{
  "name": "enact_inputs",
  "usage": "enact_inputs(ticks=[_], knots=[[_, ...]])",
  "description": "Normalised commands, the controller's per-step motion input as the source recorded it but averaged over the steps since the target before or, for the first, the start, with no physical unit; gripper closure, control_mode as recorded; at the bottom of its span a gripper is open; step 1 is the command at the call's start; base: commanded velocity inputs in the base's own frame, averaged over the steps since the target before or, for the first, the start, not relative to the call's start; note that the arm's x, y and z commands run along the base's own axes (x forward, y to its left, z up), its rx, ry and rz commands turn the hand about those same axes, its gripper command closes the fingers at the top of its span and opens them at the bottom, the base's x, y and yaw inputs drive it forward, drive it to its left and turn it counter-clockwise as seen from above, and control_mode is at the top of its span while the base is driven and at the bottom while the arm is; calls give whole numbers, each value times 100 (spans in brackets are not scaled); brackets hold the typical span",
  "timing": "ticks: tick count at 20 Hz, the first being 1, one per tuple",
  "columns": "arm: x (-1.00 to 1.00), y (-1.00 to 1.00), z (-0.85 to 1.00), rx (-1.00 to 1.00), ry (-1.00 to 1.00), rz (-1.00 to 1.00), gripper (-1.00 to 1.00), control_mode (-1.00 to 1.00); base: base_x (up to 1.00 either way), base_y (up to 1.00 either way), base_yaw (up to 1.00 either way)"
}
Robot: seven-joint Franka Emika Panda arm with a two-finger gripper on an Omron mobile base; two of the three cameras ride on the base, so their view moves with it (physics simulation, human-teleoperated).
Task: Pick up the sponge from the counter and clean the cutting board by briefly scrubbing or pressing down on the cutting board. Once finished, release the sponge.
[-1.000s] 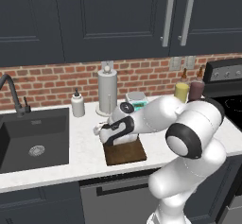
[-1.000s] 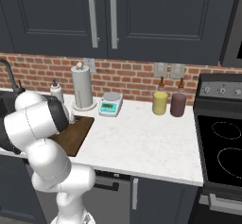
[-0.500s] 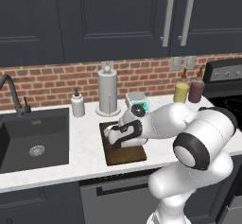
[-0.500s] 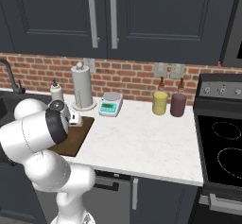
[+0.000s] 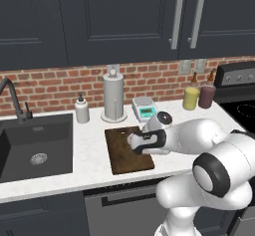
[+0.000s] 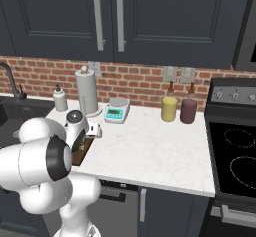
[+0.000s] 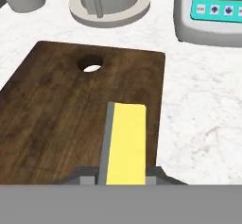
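Showing the sponge [image 7: 125, 142] clamped between the fingertips [image 7: 86, 176] of the end effector [image 7: 122, 176], which is closed on it. In the hand view the sponge stands on edge, yellow body on one side and a thin grey scrub face on the other, its long axis running straight out from the end effector and roughly along the board's [image 7: 66, 109] length, toward the end with the round hole [image 7: 91, 64].

The sponge lies over the board, near its long edge on the scale [image 7: 215, 11] side. Whether it touches the wood or hangs just above it cannot be told from these views.

In the left base view the end effector [image 5: 135, 144] sits over the board [image 5: 124, 153] on the white worktop [image 5: 89, 135], with the paper-towel holder [image 5: 113, 96] and soap bottle [image 5: 81, 109] behind and the sink [image 5: 30, 145] well to the side.

Judged stage: the pick-up is done and the scrub is in hand or about to begin. The coming move turns on the board lying directly beneath the sponge, so pressing calls for a short descent, and strokes along the sponge's axis would keep it on the wood; drift toward the scale would carry it off the edge. Release remains.
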Motion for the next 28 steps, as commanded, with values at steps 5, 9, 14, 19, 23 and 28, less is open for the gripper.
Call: enact_inputs(ticks=[5,9,14,19,23,28], knots=[[-1,0,0,0,21,-1,100,-100,0,0,0],[-31,0,0,0,25,0,100,-100,0,0,0],[-56,20,-11,0,8,0,100,-100,0,0,0],[-37,46,-17,0,0,0,100,-100,0,0,0],[0,53,-22,0,-10,0,100,-100,0,0,0],[0,55,-4,1,-13,0,100,-100,0,0,0]])
